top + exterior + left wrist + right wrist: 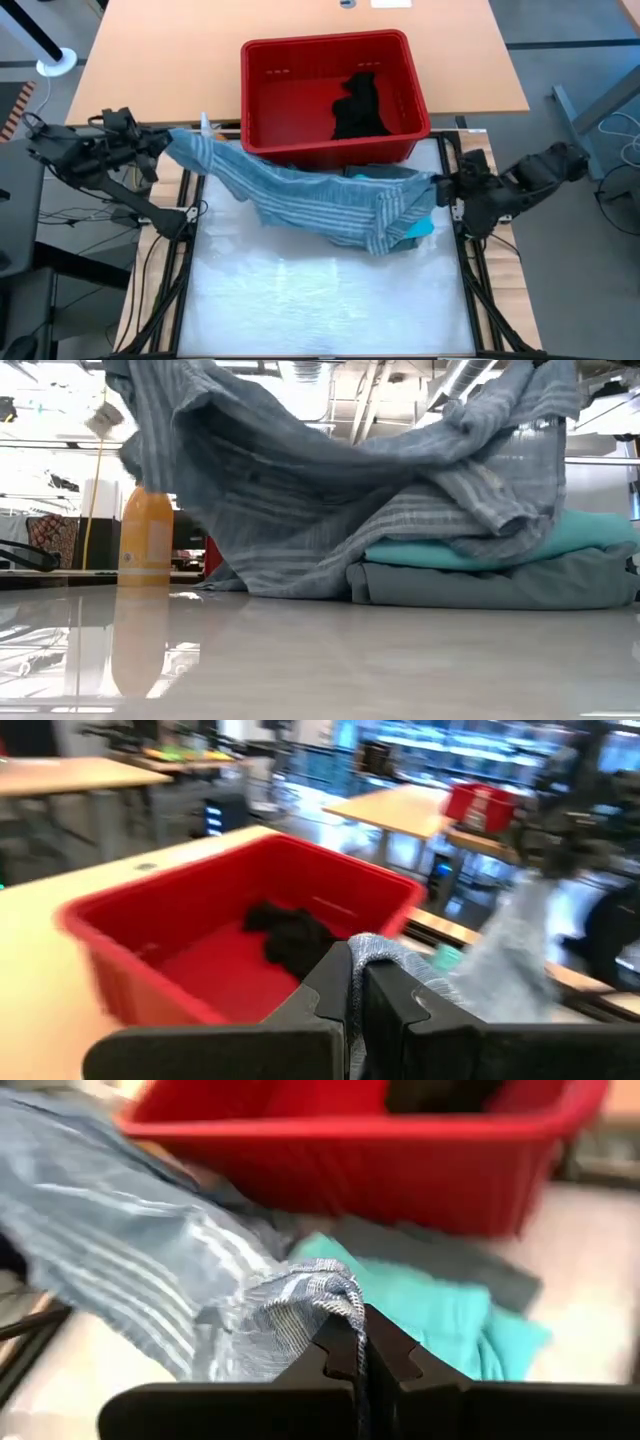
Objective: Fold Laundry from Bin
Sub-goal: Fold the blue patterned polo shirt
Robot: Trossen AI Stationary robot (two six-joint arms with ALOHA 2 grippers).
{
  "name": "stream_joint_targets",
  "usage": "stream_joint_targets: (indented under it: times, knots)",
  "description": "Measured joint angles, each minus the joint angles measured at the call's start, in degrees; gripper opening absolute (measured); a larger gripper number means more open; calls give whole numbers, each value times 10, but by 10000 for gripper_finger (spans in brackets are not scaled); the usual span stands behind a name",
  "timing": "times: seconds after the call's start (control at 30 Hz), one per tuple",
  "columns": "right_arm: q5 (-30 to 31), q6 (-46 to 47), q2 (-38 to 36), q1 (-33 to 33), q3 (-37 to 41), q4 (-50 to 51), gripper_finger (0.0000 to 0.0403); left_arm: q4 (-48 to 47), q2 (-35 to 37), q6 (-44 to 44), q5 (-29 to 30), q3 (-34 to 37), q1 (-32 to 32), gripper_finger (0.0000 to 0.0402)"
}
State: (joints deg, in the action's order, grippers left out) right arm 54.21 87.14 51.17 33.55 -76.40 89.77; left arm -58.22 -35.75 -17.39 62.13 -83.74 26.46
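Observation:
The blue-grey striped shirt [320, 200] stretches across the white table between my two grippers and sags in the middle. My left gripper [168, 140] is shut on its left end, my right gripper [440, 187] on its right end. Under the shirt's right part, a turquoise garment [440, 552] lies folded on a grey-green one [480, 585]. Behind them stands the red bin [300, 60], with a black garment [358, 108] on its floor. My left gripper pinches a bunched edge of the striped shirt [378, 952] between its two shut fingers, which point about level; the cloth runs off toward the table's right. My right gripper pinches a bunched fold of the shirt [330, 1285] between its shut fingers, slanting down from the table's right. The cloth is lifted there; its middle droops onto the folded stack and the table [240, 582].
An orange bottle [146, 535] stands at the table's far left. Dark frame rails [185, 250] run along both sides of the white table top [320, 300], whose near half lies bare. A wooden table [160, 70] lies beyond.

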Motion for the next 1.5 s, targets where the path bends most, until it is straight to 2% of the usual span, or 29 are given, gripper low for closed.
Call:
stream_joint_targets:
  times: [0.13,0.2,0.3,0.37,0.7,0.87,1.0,1.03,1.1,1.13,1.2,1.23,1.37,1.5]
  knots:
    - [106,-45,-27,59,0,1,19,0,1,4,71,0,0,0]
    - [173,-47,-38,75,0,1,19,0,2,15,81,0,0,0]
    - [307,-49,-53,93,0,-2,19,-2,2,21,100,0,0,0]
    - [353,-49,-60,105,0,-4,19,-2,2,21,111,0,0,0]
    - [357,-70,-89,56,27,-6,19,-13,2,17,153,0,0,0]
    - [329,-193,-53,113,48,-32,19,-13,2,17,148,0,0,0]
    - [349,-102,-49,80,72,-43,19,-14,2,17,148,0,0,0]
    - [348,-108,-42,68,72,-70,19,-14,2,16,148,0,0,0]
    - [316,-212,-24,81,71,-129,19,-14,1,15,145,0,0,0]
    - [277,-275,-11,98,69,-175,19,-14,1,13,138,0,0,0]
    - [209,-356,4,142,75,-206,19,-14,0,10,125,0,0,0]
    - [197,-363,14,151,76,-211,19,-14,0,9,123,0,0,0]
    - [251,-362,45,153,72,-170,19,-14,0,8,133,0,0,0]
    - [233,-359,54,161,74,-173,19,-14,0,2,124,0,0,0]
